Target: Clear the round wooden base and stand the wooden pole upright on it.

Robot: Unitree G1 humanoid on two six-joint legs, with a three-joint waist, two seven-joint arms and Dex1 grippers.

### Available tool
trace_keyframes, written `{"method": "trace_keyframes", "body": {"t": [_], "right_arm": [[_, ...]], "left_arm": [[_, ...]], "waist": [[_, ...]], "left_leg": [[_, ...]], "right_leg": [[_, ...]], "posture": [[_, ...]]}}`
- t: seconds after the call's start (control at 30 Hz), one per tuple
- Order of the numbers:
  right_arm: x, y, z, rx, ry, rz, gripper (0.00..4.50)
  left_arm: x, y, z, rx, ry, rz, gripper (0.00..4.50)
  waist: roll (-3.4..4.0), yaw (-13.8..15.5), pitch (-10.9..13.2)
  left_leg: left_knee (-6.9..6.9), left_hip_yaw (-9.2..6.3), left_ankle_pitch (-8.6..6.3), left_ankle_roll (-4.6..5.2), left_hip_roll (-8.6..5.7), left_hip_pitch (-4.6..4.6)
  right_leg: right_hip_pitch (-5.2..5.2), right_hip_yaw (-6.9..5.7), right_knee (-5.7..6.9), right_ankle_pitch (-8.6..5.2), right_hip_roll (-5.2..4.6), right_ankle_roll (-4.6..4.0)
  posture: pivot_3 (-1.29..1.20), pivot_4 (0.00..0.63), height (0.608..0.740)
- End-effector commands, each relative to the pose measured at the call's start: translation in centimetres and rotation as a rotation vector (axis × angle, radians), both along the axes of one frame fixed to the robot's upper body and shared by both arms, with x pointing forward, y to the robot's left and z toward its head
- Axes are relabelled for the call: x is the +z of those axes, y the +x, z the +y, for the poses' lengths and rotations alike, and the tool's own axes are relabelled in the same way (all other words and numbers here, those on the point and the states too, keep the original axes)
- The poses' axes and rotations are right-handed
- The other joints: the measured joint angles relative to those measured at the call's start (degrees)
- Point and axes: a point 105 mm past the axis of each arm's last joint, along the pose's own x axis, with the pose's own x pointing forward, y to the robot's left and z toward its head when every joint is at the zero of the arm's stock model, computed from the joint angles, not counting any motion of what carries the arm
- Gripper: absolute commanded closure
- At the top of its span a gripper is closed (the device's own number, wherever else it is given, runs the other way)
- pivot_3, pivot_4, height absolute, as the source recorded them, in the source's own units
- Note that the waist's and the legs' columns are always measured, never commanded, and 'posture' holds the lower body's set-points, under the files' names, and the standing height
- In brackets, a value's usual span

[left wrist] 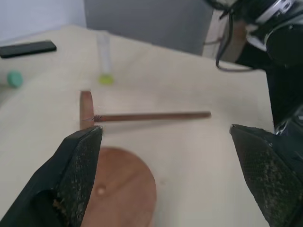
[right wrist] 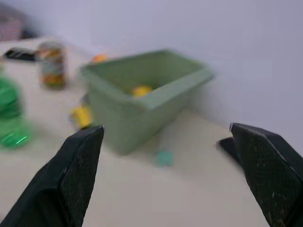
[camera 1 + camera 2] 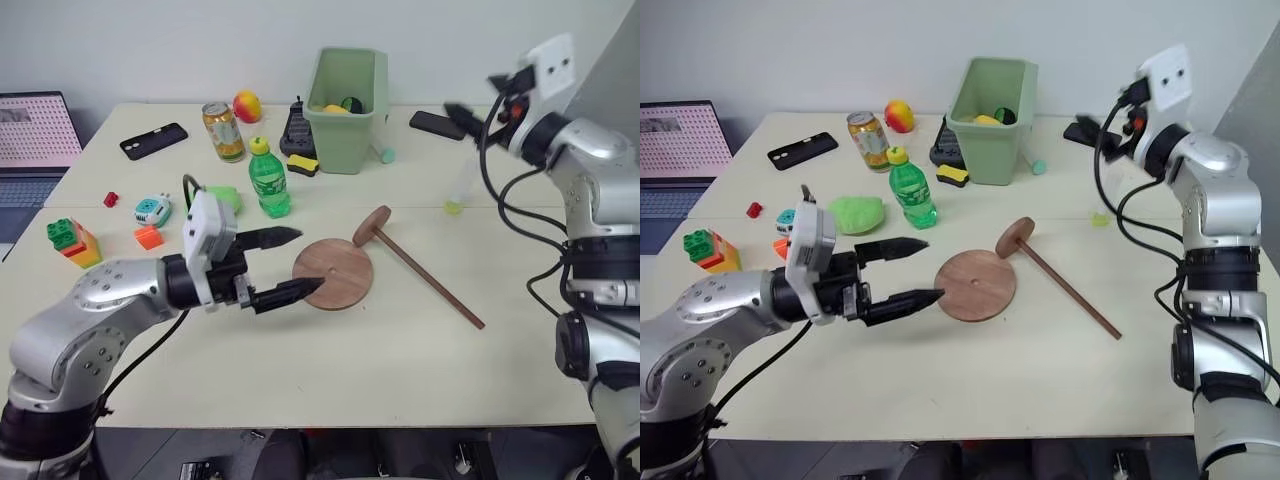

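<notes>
- Nearest the camera, the left gripper (image 3: 285,265) is hovering well above the table (image 3: 400,370) with its two black fingers spread wide and nothing between them; its lower fingertip is sitting at the nine o'clock edge of the round wooden base (image 3: 334,273), though it is not touching the wood.
- Lying flat near the middle of the table, the round wooden base is showing its small centre hole and is carrying nothing on top, so the clearing part is looking done (judging from how things lie).
- Just beyond it, at about two o'clock, the wooden pole (image 3: 425,274) is lying on its side, its thick end disc (image 3: 371,226) near the base's rim and its thin rod running off toward five o'clock; it is not standing yet, so picking it up and setting it upright on the base is what is remaining.
- Farther back, at eleven o'clock from the base, a green bottle (image 3: 268,179) and a drink can (image 3: 223,131) are standing.
- At twelve o'clock a green bin (image 3: 348,97) is sitting near the table's far edge.
- Farthest off, at about one o'clock, the right gripper (image 3: 480,105) is hanging high over the far side, fingers spread apart and gripping nothing.
</notes>
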Motion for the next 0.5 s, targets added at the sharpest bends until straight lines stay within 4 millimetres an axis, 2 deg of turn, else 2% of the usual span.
{"method": "trace_keyframes", "body": {"t": [0.03,0.17,0.27,0.4,0.5], "right_arm": [[-1.0,-2.1,1.7,0.075,-0.047,0.246,0.05],[-2.9,-2.6,2.0,0.112,-0.095,0.446,0.05],[-4.3,-2.0,2.5,0.059,-0.091,0.593,0.05],[-5.8,-1.6,2.9,0.038,-0.13,0.69,0.05],[-7.8,-1.5,2.9,0.017,-0.179,0.757,0.05]], "left_arm": [[0.7,-1.3,-0.6,-0.043,-0.012,-0.057,0.0],[0.3,-1.5,-0.9,-0.042,-0.021,-0.054,0.0],[-0.1,-2.0,-1.0,-0.029,-0.037,-0.041,0.0],[-0.4,-2.6,-1.7,-0.028,-0.045,-0.038,0.0],[-0.4,-3.1,-2.2,-0.02,-0.063,-0.037,0.0]], "waist": [[0.02,0.2,0.02],[0.02,1.16,0.05],[0.02,1.14,0.05],[0.01,1.12,0.06],[0.01,1.12,0.05]], "left_leg": [[-0.01,-0.02,0.0,0.01,-0.02,0.0],[0.03,-0.04,-0.01,0.02,-0.08,-0.04],[0.0,0.0,-0.02,0.03,-0.09,-0.04],[-0.01,0.0,-0.02,0.03,-0.05,-0.03],[-0.02,0.01,-0.02,0.03,-0.05,-0.03]], "right_leg": [[0.0,0.02,0.01,0.0,-0.02,0.0],[0.02,-0.03,-0.06,0.0,-0.04,0.0],[0.02,-0.04,-0.09,0.0,-0.04,0.0],[-0.01,-0.02,-0.07,0.0,-0.03,0.0],[-0.02,-0.04,-0.07,0.0,-0.03,0.0]], "posture": [[0.0,0.15,0.74],[0.0,0.15,0.74],[0.0,0.15,0.74],[0.0,0.15,0.74],[0.0,0.15,0.74]]}}
